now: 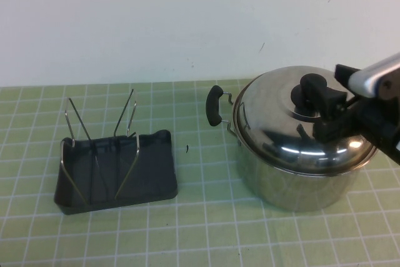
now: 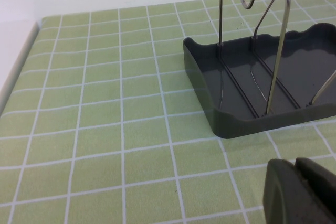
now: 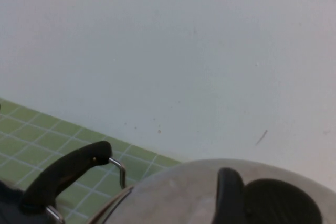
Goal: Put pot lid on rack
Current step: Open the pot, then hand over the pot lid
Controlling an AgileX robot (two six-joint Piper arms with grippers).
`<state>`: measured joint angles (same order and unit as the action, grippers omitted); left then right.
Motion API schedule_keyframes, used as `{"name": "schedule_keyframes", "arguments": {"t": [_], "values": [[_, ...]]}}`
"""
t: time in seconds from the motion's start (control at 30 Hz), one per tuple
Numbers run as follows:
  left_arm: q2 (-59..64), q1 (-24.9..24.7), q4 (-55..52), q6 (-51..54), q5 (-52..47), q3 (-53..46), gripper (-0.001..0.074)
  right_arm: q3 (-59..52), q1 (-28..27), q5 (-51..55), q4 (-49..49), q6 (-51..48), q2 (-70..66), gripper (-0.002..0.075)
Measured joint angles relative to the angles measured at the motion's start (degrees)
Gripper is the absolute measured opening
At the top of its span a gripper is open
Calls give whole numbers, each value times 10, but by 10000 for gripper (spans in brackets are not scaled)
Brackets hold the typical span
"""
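Note:
The pot lid point(image 1: 281, 136), shiny steel with a black knob point(image 1: 311, 84), sits over the steel pot point(image 1: 300, 189) at the right. My right gripper point(image 1: 320, 101) reaches in from the right and is part open at the knob. In the right wrist view one of its fingers point(image 3: 229, 195) shows beside the knob point(image 3: 283, 205); the other finger is hidden. The rack point(image 1: 156, 179), a dark grey tray with silver wire prongs point(image 1: 80, 128), stands at the left and also shows in the left wrist view point(image 2: 210, 98). My left gripper point(image 2: 296, 165) is shut and empty, low over the mat just short of the rack.
A green tiled mat point(image 1: 206, 229) covers the table and a white wall point(image 1: 187, 17) rises behind. The pot's black side handle point(image 1: 214, 105) sticks out toward the rack. The mat's left edge point(image 2: 21, 61) shows in the left wrist view.

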<state>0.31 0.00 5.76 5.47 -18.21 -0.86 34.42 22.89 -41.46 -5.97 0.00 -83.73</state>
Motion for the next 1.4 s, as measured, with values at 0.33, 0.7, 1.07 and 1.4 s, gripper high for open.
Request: {"name": "schedule_keyframes", "arguments": {"t": [0.33, 0.7, 1.07, 1.4], "values": [[0, 0, 0, 0, 0, 0, -2, 68, 0, -3, 20, -35, -80, 410], [0, 0, 0, 0, 0, 0, -2, 75, 0, -21, 45, -53, -128, 409], [0, 0, 0, 0, 0, 0, -2, 75, 2, -6, 37, -51, -106, 337], [0, 0, 0, 0, 0, 0, -2, 74, 2, 46, -4, -29, 70, 337]]}}
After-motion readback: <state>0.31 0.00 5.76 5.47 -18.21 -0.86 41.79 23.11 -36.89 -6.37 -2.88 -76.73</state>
